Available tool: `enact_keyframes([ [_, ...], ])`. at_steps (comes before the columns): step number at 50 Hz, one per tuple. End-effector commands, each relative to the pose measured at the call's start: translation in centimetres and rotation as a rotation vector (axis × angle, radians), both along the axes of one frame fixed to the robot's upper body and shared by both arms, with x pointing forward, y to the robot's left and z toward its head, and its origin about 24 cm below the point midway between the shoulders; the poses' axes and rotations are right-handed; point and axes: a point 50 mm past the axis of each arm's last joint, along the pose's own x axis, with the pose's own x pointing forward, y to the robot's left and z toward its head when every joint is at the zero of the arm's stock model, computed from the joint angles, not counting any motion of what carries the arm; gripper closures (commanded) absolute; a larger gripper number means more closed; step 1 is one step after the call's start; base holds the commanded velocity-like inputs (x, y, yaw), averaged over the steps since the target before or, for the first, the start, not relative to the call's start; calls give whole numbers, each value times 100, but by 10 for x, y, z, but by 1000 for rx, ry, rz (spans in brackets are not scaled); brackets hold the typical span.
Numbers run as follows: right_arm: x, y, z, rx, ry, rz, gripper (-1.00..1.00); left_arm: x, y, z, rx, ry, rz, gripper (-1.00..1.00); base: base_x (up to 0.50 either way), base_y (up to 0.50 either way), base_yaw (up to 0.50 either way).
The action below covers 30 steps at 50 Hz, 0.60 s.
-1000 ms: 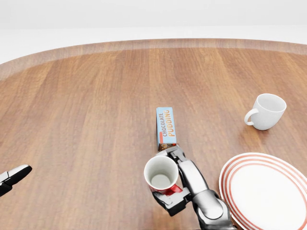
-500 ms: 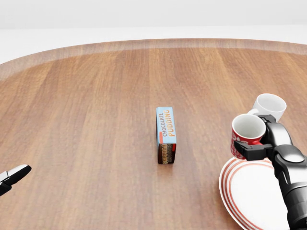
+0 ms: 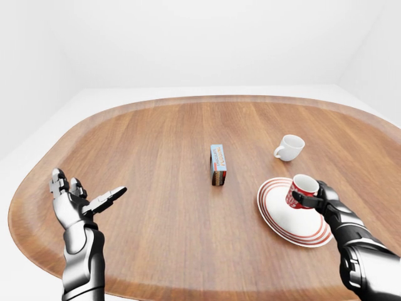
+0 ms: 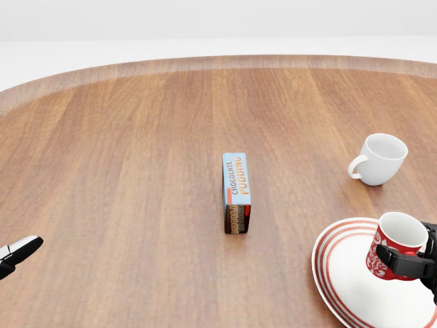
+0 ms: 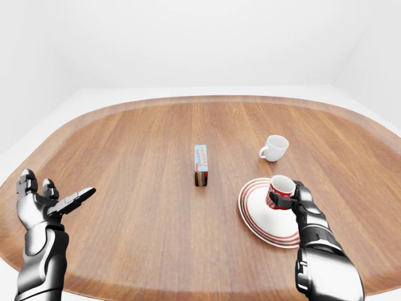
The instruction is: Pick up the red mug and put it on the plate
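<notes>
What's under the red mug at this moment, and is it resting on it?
The red-ringed plate lies under the red mug, which the right hand grips, tilted. The mug's base and any gap beneath it are hidden, so contact cannot be told.

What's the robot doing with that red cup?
The robot's right hand is holding the red mug over the striped plate, close to setting it down; whether it touches the plate is hard to tell. Its left hand is open and empty at the left. A white mug and a chocolate pudding box sit untouched on the wooden table.
</notes>
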Motion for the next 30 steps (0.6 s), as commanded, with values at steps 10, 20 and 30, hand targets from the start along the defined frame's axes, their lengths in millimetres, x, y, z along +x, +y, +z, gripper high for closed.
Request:
enact_keyframes([
  [10,-25,-12,-16,43,20,-103,100,0,1,-1,-1,-1,2,-100,0,0,0],
  [20,-29,-15,-18,37,3,-156,100,-1,0,0,-1,-1,1,-100,0,0,0],
  [30,-28,-13,-18,35,-4,-154,100,0,1,-1,-2,-2,2,-100,0,0,0],
])
